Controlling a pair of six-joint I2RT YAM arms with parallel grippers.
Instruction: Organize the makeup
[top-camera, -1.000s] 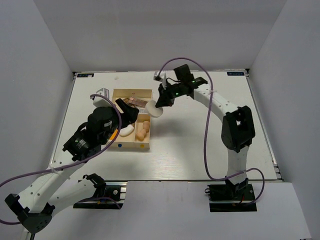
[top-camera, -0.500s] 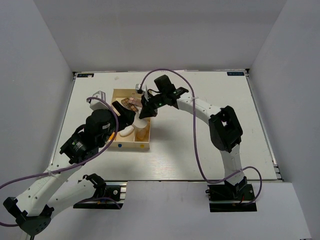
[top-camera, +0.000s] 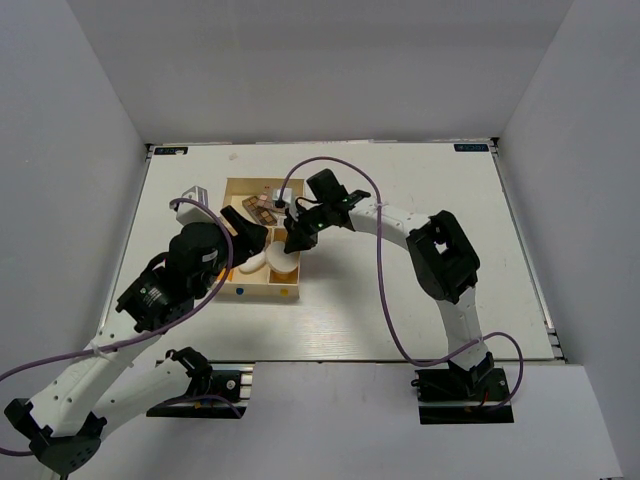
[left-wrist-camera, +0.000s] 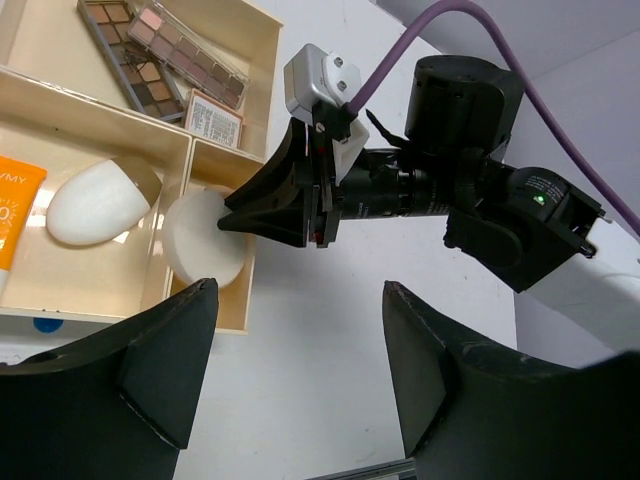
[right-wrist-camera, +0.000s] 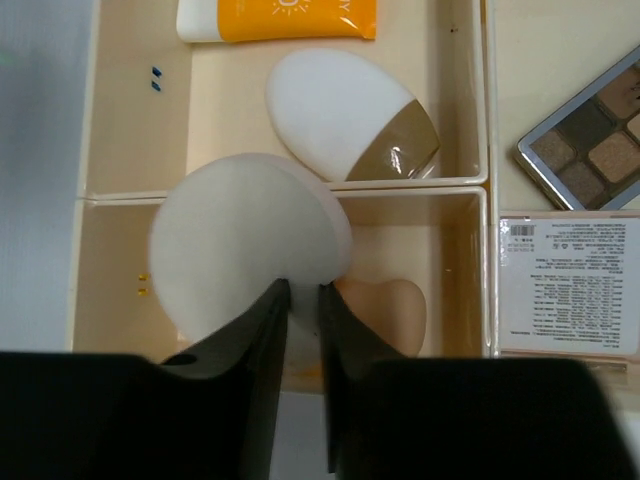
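The right tool (right-wrist-camera: 305, 290) has its two fingers drawn nearly together on the rim of the round cream puff (right-wrist-camera: 245, 240), opening to let go of its edge while the disc stands out ahead of the tips. Held by the edge until now, I'd say, it could go edge-first into a narrow slot. The puff hangs over a small compartment of the wooden box (right-wrist-camera: 280, 188), its far side over the divider. A tan sponge (right-wrist-camera: 385, 305) lies in that compartment, just beside the tool's fingers. Beyond the tips, past the divider, sit the white oval piece (right-wrist-camera: 335, 105) and the orange tube (right-wrist-camera: 290, 18); off to the tool's side lies the square compact (right-wrist-camera: 568, 285). The left tool (left-wrist-camera: 298, 295) hovers nearby, fingers wide apart and gripping nothing, seemingly keeping clear.
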